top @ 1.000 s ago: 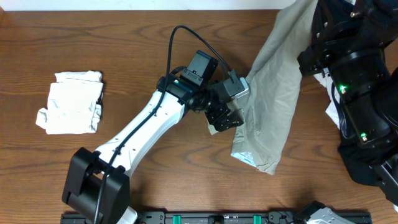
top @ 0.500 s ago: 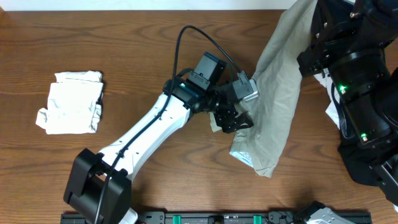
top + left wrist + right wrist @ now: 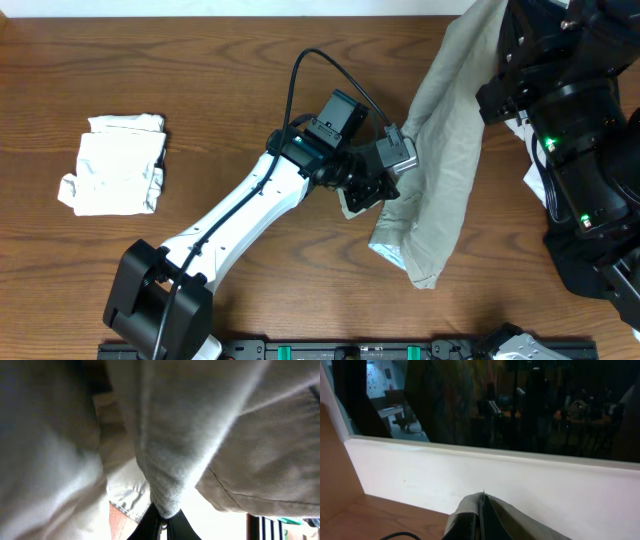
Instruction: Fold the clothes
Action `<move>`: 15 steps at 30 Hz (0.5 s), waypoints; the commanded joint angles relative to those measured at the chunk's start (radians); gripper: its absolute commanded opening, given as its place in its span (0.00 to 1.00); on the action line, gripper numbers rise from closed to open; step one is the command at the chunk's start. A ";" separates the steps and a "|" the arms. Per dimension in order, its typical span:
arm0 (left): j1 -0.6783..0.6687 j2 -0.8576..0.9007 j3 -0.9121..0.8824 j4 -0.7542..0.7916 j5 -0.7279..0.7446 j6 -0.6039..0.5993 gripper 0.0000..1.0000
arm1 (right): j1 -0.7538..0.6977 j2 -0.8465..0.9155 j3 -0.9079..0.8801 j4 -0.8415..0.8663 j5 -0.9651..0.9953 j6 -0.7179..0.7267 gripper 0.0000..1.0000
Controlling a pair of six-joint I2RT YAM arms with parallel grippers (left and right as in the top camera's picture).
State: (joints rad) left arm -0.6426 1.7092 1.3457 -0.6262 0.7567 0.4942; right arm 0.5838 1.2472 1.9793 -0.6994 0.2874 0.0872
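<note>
The khaki-grey shorts (image 3: 445,150) hang in a long strip from the top right corner down to the table. My left gripper (image 3: 385,190) is shut on their left edge, about halfway down. In the left wrist view a grey fold (image 3: 172,470) is pinched at the tips of that gripper (image 3: 162,520). My right gripper (image 3: 481,497) is shut on the upper end of the shorts (image 3: 470,515), with khaki cloth draped over its fingers; it is out of the overhead view. A folded white garment (image 3: 115,165) lies at the left.
The bulky right arm fills the right side of the table. A bit of white cloth (image 3: 535,185) peeks out beside it. The left arm's white link (image 3: 230,215) crosses the middle diagonally. A black rail (image 3: 330,350) runs along the front edge.
My left gripper has moved a little to the right, into the edge of the shorts, and its jaws have gone from open to shut on the cloth. The right arm is unmoved.
</note>
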 commanded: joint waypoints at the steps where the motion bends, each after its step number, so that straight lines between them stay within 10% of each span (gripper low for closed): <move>1: 0.002 -0.026 -0.005 -0.018 0.009 0.002 0.06 | -0.014 -0.019 0.010 0.008 -0.006 0.013 0.01; 15: 0.097 -0.442 -0.005 -0.204 -0.386 -0.175 0.06 | -0.014 -0.049 0.010 -0.085 0.034 0.009 0.01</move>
State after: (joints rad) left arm -0.5758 1.3697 1.3449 -0.8127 0.4767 0.4007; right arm 0.5838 1.2140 1.9797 -0.7563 0.2970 0.0872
